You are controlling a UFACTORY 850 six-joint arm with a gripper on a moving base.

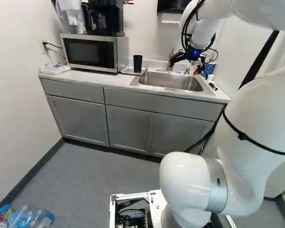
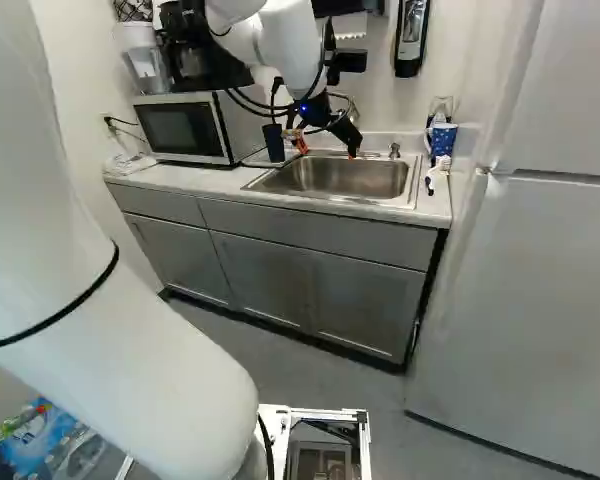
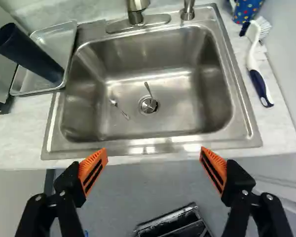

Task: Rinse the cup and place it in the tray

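Observation:
Above the sink (image 1: 173, 80), my gripper (image 2: 326, 148) hangs from the arm, its fingers wide apart. In the wrist view the gripper (image 3: 153, 158) has nothing between its orange pads, with the sink basin (image 3: 182, 106) ahead of them. A tall black cup (image 3: 27, 53) stands upright in the shallow metal tray (image 3: 53, 38), beside the basin and away from both fingers. In the left base view the same cup (image 1: 137, 63) shows between microwave and sink. Behind the basin is the faucet (image 3: 136, 10), only its lower part showing in the wrist view.
Two small spoons (image 3: 119, 109) lie in the basin by the drain. On the other side from the tray are a white and blue brush (image 3: 256, 64) and a blue dotted cup (image 2: 442, 140). The microwave (image 1: 91, 52) adjoins the tray; a refrigerator (image 2: 540, 300) stands at the right.

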